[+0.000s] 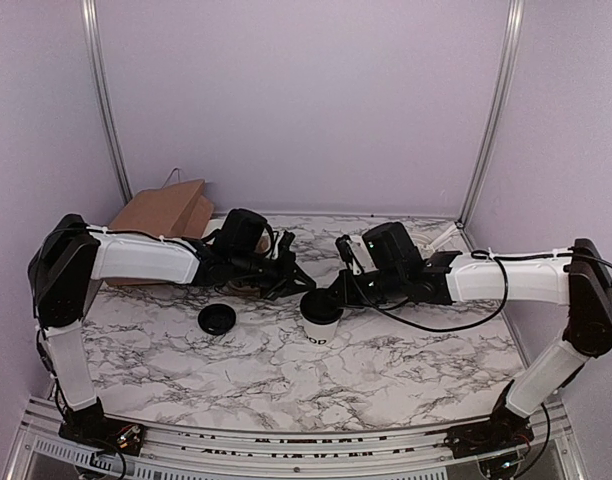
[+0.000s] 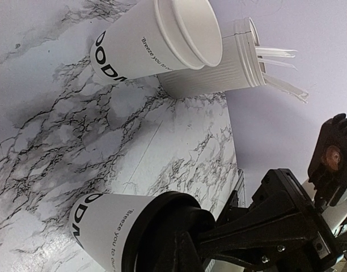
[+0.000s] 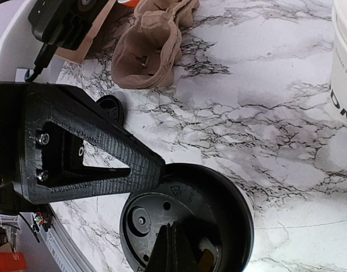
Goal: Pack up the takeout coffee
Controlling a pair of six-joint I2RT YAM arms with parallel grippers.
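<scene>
The takeout coffee cup [image 1: 323, 330], white with black lettering, stands mid-table with a round black lid [image 1: 320, 305] on top; the left wrist view shows both cup [image 2: 102, 224] and lid [image 2: 162, 226]. My right gripper [image 1: 324, 298] is shut, its tips resting on the lid's top [image 3: 185, 218]. My left gripper [image 1: 302, 284] is also shut, and its tip touches the lid's rim from the left. The left gripper shows in the right wrist view as a black wedge [image 3: 88, 153].
A second black lid [image 1: 217, 319] lies flat on the marble left of the cup. A brown paper bag [image 1: 166, 210] sits at the back left, with a brown cardboard cup carrier near it. Nested white cups [image 2: 156, 39] and a ribbed tub with utensils [image 2: 219, 68] stand behind.
</scene>
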